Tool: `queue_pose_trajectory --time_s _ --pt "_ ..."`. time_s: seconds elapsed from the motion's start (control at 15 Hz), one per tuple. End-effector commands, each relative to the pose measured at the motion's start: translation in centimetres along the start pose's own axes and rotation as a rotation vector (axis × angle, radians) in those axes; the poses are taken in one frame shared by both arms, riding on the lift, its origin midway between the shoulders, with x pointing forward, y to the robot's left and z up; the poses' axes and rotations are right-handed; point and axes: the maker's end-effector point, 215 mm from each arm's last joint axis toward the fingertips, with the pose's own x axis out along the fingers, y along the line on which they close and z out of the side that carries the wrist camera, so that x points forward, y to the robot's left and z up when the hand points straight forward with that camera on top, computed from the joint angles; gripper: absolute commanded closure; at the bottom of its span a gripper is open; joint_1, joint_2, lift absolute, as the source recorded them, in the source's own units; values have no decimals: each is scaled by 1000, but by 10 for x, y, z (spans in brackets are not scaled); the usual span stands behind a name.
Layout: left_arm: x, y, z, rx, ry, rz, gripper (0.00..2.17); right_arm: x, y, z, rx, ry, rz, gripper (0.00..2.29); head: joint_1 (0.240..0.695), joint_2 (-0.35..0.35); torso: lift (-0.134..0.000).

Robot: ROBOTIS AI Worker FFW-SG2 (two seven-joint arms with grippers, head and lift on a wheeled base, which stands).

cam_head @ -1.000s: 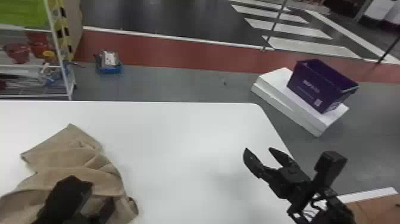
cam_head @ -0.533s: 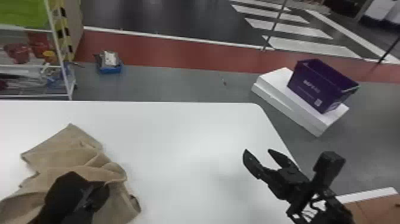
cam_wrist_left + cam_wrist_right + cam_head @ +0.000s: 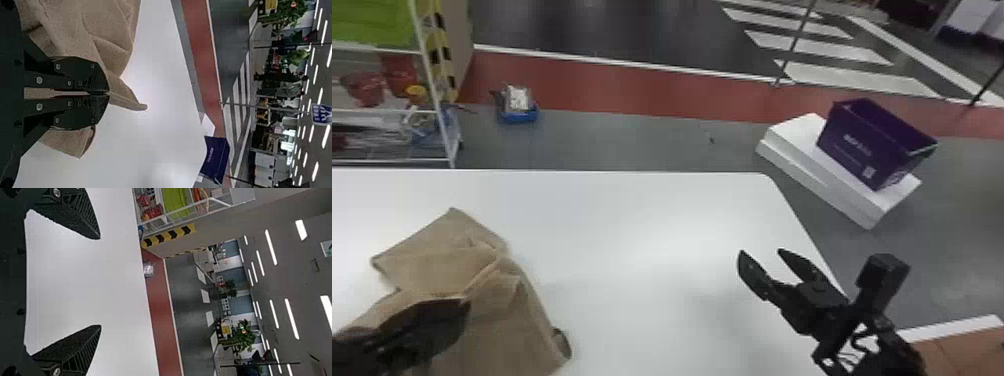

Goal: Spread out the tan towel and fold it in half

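The tan towel (image 3: 497,310) lies crumpled at the near left of the white table, one corner pointing toward the far edge. Over its near part is my left gripper (image 3: 464,305), at the lower left. In the left wrist view, the left gripper (image 3: 109,93) is closed together on the tan towel (image 3: 113,43), and a small tip of cloth sticks out past the fingertips. My right gripper (image 3: 759,260) is held over the table's right side, away from the towel. In the right wrist view, the right gripper (image 3: 100,282) has its fingers wide apart with bare table between them.
The white table (image 3: 642,225) ends at a rounded far right corner. Beyond it, a purple bin (image 3: 872,145) rests on white blocks (image 3: 832,185) on the floor. A wire shelf (image 3: 387,110) with red containers stands past the far left edge.
My left gripper has moved left and turned over the towel, and the cloth under it has shifted, its folds now lying differently. The right arm has stayed nearly still.
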Motion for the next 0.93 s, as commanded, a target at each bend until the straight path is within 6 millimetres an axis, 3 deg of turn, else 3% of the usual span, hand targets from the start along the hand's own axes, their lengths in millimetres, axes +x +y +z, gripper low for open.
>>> queue_pose_trajectory --time_s 0.0,0.27,0.33,0.47,0.73,0.87 --pt "-43 41 1 -56 -10 58 1075 2 0 -1 0 1 1 76 695 -249 -124" --pt "-107 101 9 -85 -67 130 1075 7 7 -1 1 1 15 76 695 -153 -124" --pt "-124 118 11 -94 -87 144 1075 7 8 -1 2 1 18 80 695 -100 -124" --pt "-149 145 3 -125 -112 164 1075 9 12 -3 -3 6 24 80 695 -49 -124" --pt "-184 181 -21 -126 -130 202 1075 14 21 -7 -8 15 39 80 695 76 -124" --pt "-191 188 -28 -142 -131 219 1075 18 28 -8 -17 19 49 80 695 116 -124"
